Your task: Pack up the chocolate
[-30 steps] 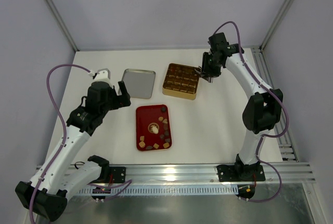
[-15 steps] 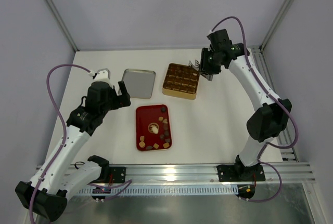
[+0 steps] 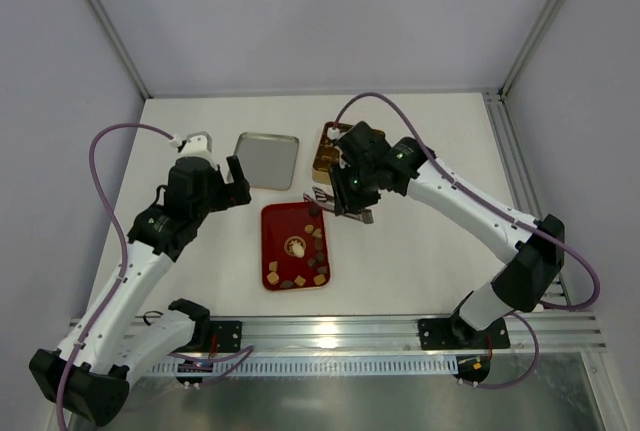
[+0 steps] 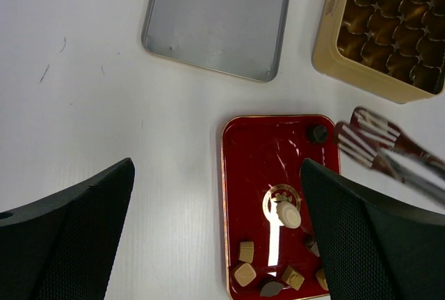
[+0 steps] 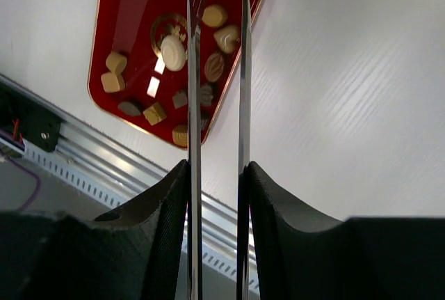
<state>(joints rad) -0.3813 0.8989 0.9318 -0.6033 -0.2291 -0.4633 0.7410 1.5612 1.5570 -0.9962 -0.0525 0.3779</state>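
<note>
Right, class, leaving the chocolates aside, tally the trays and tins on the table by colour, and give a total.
Red tray: 1
Gold tin: 1
Silver lid: 1
Total: 3

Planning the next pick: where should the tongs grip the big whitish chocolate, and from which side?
Probably across its rounded sides, straight down from above: the whitish chocolate lies flat on the red tray, clear of the other pieces, so the tongs tips fit either side.
</note>
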